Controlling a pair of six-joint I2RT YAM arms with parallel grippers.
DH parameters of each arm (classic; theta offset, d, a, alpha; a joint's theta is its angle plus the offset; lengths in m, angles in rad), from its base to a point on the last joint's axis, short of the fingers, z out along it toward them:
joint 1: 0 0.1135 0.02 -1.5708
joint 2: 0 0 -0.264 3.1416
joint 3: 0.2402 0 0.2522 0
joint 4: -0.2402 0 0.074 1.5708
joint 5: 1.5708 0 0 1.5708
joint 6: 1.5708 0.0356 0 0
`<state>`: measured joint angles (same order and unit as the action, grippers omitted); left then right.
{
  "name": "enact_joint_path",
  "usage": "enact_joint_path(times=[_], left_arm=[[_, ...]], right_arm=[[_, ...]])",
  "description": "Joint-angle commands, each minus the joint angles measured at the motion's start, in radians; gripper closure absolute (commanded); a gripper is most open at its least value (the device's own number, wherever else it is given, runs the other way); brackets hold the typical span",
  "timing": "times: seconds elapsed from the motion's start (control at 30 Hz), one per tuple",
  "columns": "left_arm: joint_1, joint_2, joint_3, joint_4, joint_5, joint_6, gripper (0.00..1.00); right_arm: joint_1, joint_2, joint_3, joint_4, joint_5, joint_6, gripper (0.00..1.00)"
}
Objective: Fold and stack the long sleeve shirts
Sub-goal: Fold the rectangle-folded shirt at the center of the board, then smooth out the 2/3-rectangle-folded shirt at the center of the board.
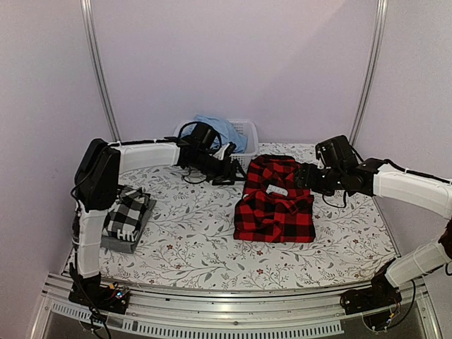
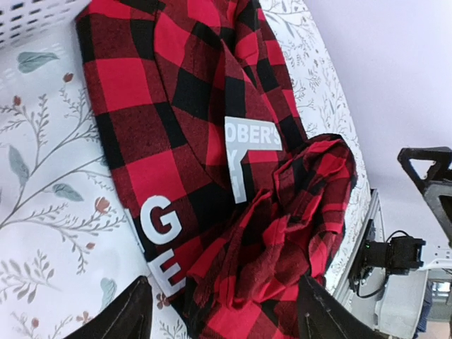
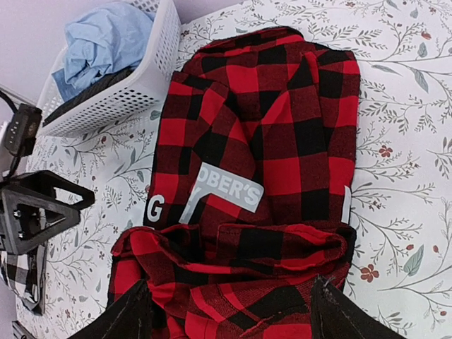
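1. Jaw state. My left jaws are spread: in the left wrist view both fingers (image 2: 134, 314) stand wide apart above the cloth and pinch nothing. My right jaws are spread likewise, their fingers (image 3: 131, 314) apart on either side of the bunched hem and holding nothing.

2. Location of work. The red-and-black shirt (image 1: 275, 208) lies on the worktop (image 1: 191, 240), right of centre, between my two arms. Its far half lies fairly flat. Its near half is doubled back over itself in a loose, rumpled roll, with a white label (image 3: 226, 194) showing just above the roll.

3. Reason for placement. My arms flank the far part of the shirt, left and right, so a fold can be carried evenly from both edges. In my judgement, the fold is laid but not tidy.

4. Stack. A folded black-and-white shirt (image 1: 128, 212) rests on a dark grey one (image 1: 120, 244) at the left, well apart from the red shirt. This is presumably the destination.

5. Basket (image 1: 248, 131). It stands at the far edge and holds blue cloth (image 1: 222, 131).
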<state>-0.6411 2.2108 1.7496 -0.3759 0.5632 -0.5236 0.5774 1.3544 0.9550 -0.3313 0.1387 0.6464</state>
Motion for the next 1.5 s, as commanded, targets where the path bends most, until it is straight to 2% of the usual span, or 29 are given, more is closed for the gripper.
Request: enact_joint_path(times=[0.0, 0.17, 0.3, 0.4, 0.5, 0.7, 0.83, 1.0, 1.13, 1.23, 1.47], left_arm=[[0.032, -0.163, -0.134, -0.004, -0.094, 0.056, 0.39], [0.02, -0.304, -0.373, 0.011, -0.118, 0.078, 0.62], [-0.027, -0.352, -0.529, 0.049, -0.114, 0.056, 0.76], [-0.075, -0.345, -0.58, 0.1, -0.106, 0.017, 0.81], [-0.127, -0.309, -0.561, 0.133, -0.099, -0.011, 0.84], [-0.189, -0.178, -0.415, 0.159, -0.077, -0.043, 0.84], [-0.198, -0.09, -0.278, 0.163, -0.057, -0.065, 0.83], [-0.188, 0.022, -0.062, 0.085, -0.093, -0.041, 0.83], [-0.183, 0.105, 0.063, 0.044, -0.094, -0.035, 0.83], [-0.177, 0.156, 0.136, 0.021, -0.093, -0.039, 0.83], [-0.173, 0.217, 0.225, 0.023, -0.101, -0.06, 0.82]], right_arm=[[0.05, -0.052, -0.014, -0.13, 0.02, -0.05, 0.37], [0.094, -0.104, -0.095, -0.155, 0.014, -0.022, 0.58], [0.099, -0.091, -0.147, -0.11, 0.006, 0.004, 0.75], [0.095, -0.054, -0.165, -0.071, 0.021, 0.027, 0.81], [0.053, -0.014, -0.185, -0.022, 0.001, 0.034, 0.85], [0.003, 0.107, -0.124, 0.076, -0.048, 0.002, 0.84], [-0.005, 0.215, -0.01, 0.088, -0.061, -0.027, 0.74], [-0.019, 0.322, 0.123, 0.088, -0.068, -0.068, 0.59], [-0.027, 0.418, 0.192, 0.074, -0.102, -0.087, 0.57], [-0.026, 0.407, 0.2, 0.057, -0.093, -0.091, 0.55], [-0.026, 0.244, 0.161, -0.013, -0.013, -0.083, 0.44]])
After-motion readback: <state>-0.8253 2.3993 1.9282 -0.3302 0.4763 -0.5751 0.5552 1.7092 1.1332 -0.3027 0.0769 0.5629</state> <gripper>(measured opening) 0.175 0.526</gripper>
